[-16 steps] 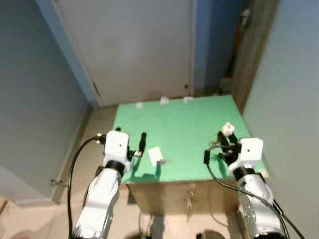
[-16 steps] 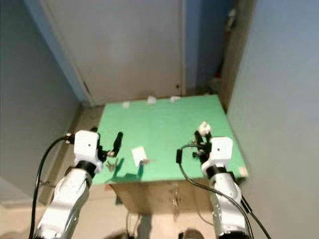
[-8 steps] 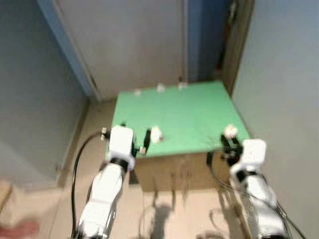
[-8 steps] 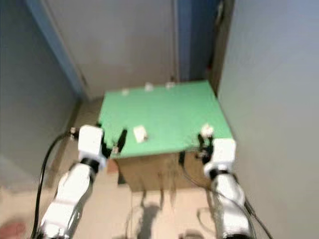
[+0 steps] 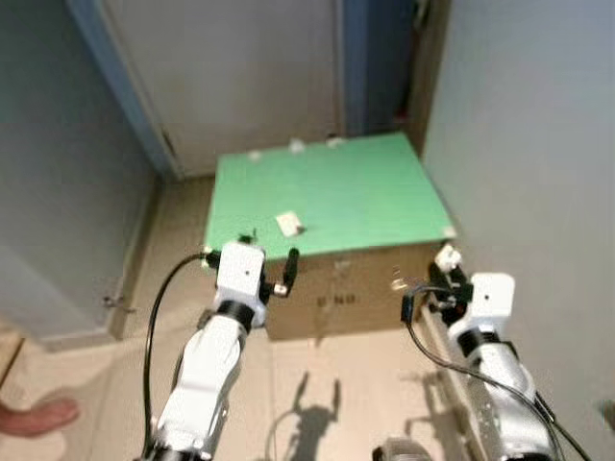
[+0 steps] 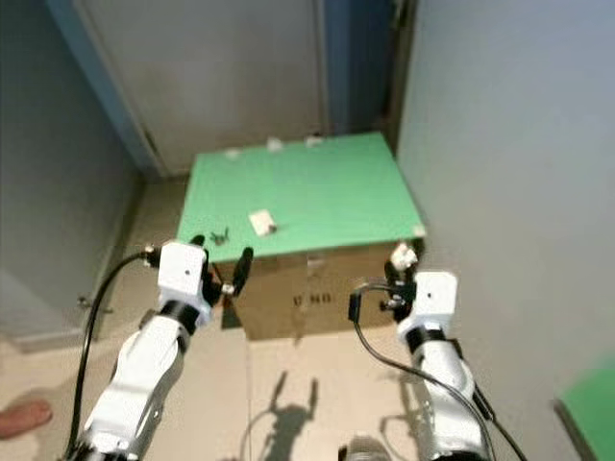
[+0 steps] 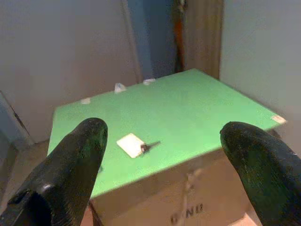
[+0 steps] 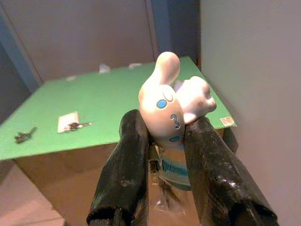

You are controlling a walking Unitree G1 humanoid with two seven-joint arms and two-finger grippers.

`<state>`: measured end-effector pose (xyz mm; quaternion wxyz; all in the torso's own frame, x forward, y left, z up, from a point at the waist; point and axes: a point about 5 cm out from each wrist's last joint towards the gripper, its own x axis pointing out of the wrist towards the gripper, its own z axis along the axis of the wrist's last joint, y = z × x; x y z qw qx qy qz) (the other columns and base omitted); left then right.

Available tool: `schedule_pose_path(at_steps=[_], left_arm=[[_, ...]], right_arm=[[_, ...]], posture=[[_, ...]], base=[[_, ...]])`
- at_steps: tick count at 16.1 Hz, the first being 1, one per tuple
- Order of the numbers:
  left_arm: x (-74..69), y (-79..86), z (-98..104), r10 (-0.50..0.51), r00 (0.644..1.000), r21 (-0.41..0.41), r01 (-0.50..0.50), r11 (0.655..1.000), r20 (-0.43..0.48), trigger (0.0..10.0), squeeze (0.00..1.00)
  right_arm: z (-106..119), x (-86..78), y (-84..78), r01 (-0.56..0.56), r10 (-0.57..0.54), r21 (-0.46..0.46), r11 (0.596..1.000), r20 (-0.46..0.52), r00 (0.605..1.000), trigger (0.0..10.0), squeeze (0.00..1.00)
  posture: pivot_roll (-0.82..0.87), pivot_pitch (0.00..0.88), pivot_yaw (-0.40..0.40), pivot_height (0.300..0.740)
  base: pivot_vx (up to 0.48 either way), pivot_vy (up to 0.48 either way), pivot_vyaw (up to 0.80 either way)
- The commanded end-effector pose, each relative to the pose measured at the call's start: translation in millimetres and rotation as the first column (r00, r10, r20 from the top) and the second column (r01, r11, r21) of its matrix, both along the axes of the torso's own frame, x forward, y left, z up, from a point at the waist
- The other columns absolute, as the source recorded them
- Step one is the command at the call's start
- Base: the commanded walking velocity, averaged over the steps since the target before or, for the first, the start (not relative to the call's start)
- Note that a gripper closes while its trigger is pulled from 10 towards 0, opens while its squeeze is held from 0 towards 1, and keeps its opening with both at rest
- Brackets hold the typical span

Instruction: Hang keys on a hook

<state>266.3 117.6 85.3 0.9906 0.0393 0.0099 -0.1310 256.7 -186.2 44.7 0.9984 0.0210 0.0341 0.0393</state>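
My right gripper point(image 8: 168, 123) is shut on a white plush-like keychain figure point(image 8: 171, 101) with blue eyes; keys and a tag hang under it between the fingers. It shows at the lower right of the eye views as the white figure point(image 5: 447, 256), in front of the box's right corner. My left gripper point(image 7: 164, 132) is open and holds nothing, hovering before the box's front left edge point(image 5: 269, 257). On the green table top point(image 5: 356, 192) lie a white card with a key point(image 5: 286, 223) and a small dark key bunch point(image 6: 221, 233). Small white pieces point(image 5: 296, 146) line its far edge.
The green top sits on a cardboard box point(image 5: 346, 293) in a narrow corner. A grey door point(image 5: 240, 67) stands behind it, a wall point(image 5: 538, 144) close on the right. Part of a person point(image 5: 34, 418) shows on the floor at lower left.
The whole view has pulled back from the table. Both grippers were over the green top; now they hang in front of the box. The right gripper still holds the white figure.
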Motion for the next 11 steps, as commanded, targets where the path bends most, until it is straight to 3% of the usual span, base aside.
schedule_pose_path(at_steps=[1,11], left_arm=[[0.8,3.7,0.0,0.009,1.000,0.011,-0.009,1.000,0.002,10.0,0.00],[0.3,-0.5,-0.5,-0.021,1.000,0.022,0.021,1.000,0.008,10.0,0.00]], right_arm=[[3.1,2.3,6.3,-0.019,0.019,0.007,1.000,0.018,1.000,0.0,0.00],[0.1,-1.3,5.3,-0.012,0.012,0.008,1.000,0.009,1.000,0.0,0.00]], posture=[[-0.23,0.000,0.134,0.740],[-0.24,0.000,0.143,0.740]], base=[[-0.266,0.000,0.00],[-0.266,0.000,0.00]])
